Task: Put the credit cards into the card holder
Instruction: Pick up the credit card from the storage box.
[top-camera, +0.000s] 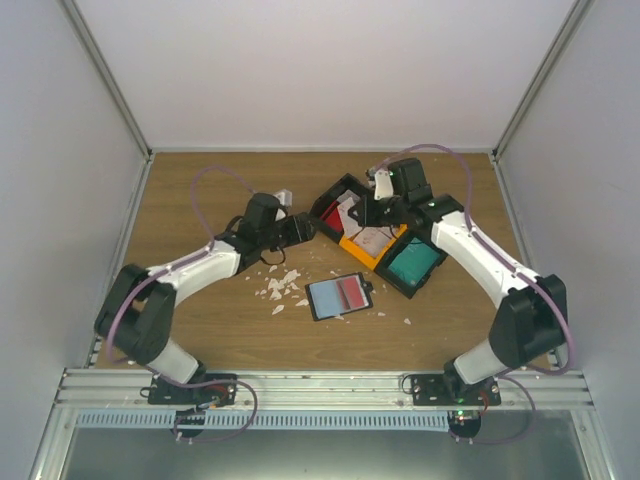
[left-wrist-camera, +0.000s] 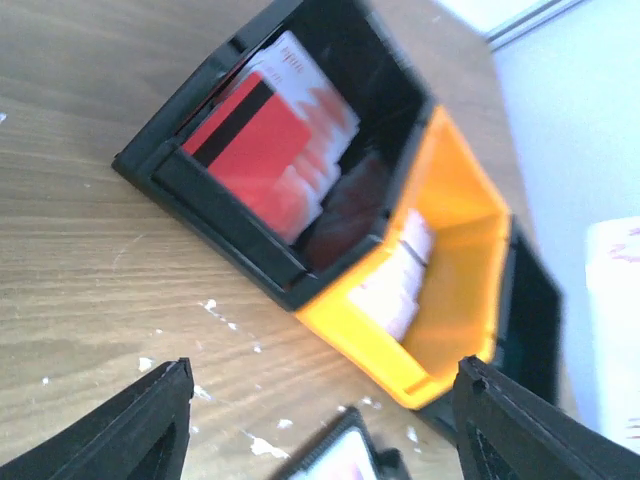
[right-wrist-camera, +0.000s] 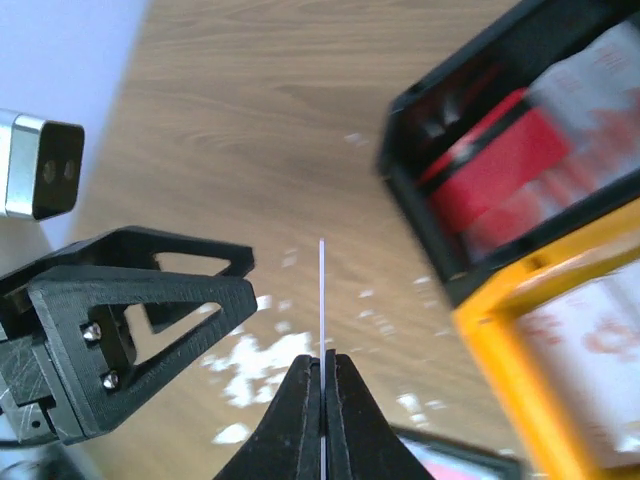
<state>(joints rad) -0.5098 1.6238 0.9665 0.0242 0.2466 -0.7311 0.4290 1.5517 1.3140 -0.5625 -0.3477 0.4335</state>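
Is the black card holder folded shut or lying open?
Open: the card holder lies spread flat on the table, its inner face up, showing pale and red panels.

Top external camera looks down from behind the arm bases over the whole table (top-camera: 200, 330). Wrist cameras sit close, on opposite sides. All share the black bin (top-camera: 320, 207), yellow bin (top-camera: 354, 252), card holder (top-camera: 340, 296).

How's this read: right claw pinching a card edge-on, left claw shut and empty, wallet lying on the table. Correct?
One error: the left claw is open, not shut. The left wrist view shows its fingers far apart with nothing between them. The rest holds: the right claw pinches a card edge-on, and the wallet lies on the table.
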